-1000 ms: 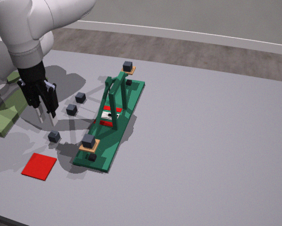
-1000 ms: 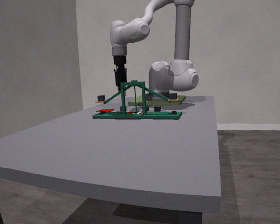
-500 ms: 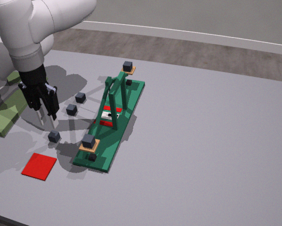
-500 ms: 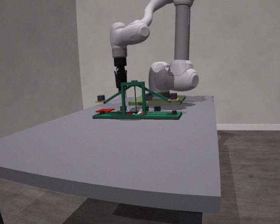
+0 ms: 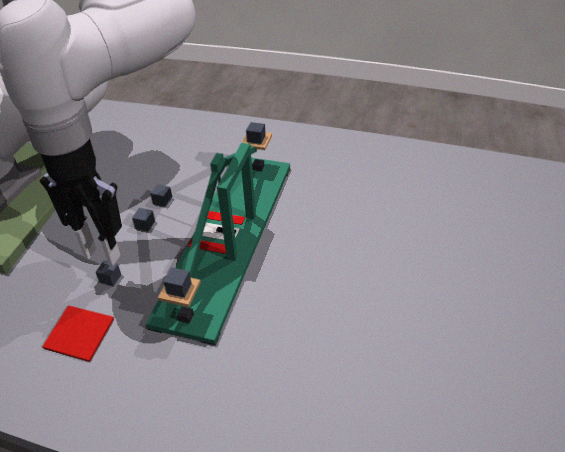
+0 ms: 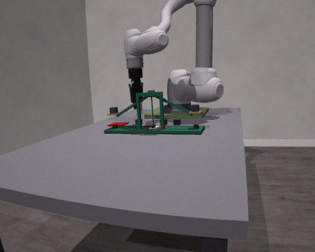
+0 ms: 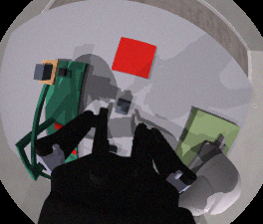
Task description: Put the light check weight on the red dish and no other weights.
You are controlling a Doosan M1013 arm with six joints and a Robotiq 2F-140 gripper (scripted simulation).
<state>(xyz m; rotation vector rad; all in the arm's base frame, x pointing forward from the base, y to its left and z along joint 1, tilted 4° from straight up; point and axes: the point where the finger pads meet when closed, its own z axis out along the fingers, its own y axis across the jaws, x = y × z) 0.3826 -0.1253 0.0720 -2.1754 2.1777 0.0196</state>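
Note:
My gripper hangs a little above a dark grey cube weight that rests on the table. Its fingers stand partly apart and hold nothing. The flat red dish lies just in front of that weight, with nothing on it. The green rocker balance carries one weight on its near pan and one on its far pan. Its pointer hangs over the white field. Two more weights sit on the table left of the balance.
The robot's green mounting plate lies at the left behind the gripper. Two small black stops stand on the balance base under the pans. The table's far edge is near the work area.

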